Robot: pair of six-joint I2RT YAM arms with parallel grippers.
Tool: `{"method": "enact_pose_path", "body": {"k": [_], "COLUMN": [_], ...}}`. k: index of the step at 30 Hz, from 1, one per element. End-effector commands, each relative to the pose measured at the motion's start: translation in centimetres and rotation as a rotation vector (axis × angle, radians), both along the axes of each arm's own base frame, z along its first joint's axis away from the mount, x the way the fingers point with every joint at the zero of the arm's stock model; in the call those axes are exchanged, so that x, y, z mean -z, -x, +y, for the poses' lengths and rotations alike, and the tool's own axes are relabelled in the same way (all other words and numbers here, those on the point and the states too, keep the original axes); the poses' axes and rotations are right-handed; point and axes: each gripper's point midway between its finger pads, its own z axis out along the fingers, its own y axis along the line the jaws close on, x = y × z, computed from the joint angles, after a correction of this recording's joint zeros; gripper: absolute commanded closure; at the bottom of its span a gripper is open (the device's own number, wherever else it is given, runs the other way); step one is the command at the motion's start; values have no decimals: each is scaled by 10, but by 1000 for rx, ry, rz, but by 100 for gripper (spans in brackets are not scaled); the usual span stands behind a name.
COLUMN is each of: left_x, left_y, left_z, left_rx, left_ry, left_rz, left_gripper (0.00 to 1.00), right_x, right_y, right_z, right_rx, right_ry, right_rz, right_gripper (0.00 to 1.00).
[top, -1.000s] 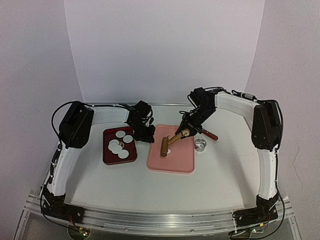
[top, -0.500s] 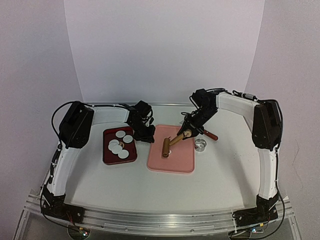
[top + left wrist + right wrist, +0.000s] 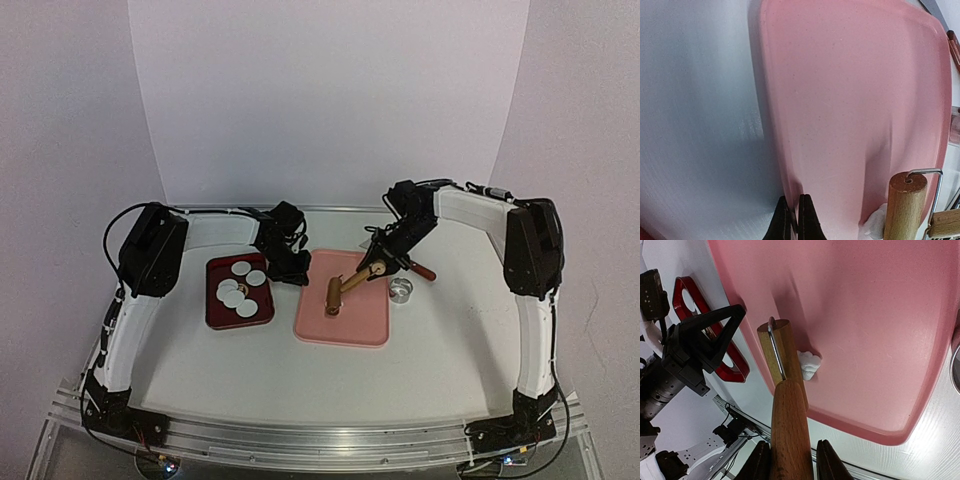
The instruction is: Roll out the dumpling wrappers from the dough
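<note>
Several round white dumpling wrappers (image 3: 238, 285) lie in the dark red tray (image 3: 215, 310). On the pink board (image 3: 350, 325) a small ragged piece of dough (image 3: 808, 363) peeks out beside the wooden roller (image 3: 782, 352); the dough (image 3: 875, 225) also shows by the roller's end (image 3: 905, 205). My right gripper (image 3: 790, 450) is shut on the roller's wooden handle, with the roller slanting down onto the board (image 3: 865, 315). My left gripper (image 3: 792, 220) is shut on the board's left rim (image 3: 771, 150), pinching it. From above, the roller (image 3: 333, 297) hides the dough.
A small metal ring cutter (image 3: 401, 290) stands on the table just right of the pink board. A red-handled tool (image 3: 420, 270) lies behind it. The dark red tray (image 3: 735, 367) sits close to the board's left side, right beside the left gripper (image 3: 298, 272).
The right gripper and the roller have shifted slightly to the right over the board. The left arm has stayed where it was, still pinching the rim.
</note>
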Motion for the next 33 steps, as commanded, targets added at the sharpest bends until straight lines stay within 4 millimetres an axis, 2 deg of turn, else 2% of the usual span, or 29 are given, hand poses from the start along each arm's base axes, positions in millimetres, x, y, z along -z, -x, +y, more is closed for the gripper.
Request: {"method": "enact_pose_path", "body": {"k": [1, 13, 33], "left_x": [-6, -6, -7], "left_y": [-1, -3, -10], "left_z": [-4, -6, -11], "left_rx": [0, -3, -6], "left_ry": [-6, -3, 4], "left_rz": [-1, -3, -12], "left_gripper": [100, 100, 100], "right_x": [50, 68, 84], "right_y": [3, 4, -3], "right_z": [-35, -47, -64], "right_rx": [17, 25, 29], "right_ry": [198, 237, 305], "right_rz": [45, 83, 96], "right_gripper": [100, 100, 100]}}
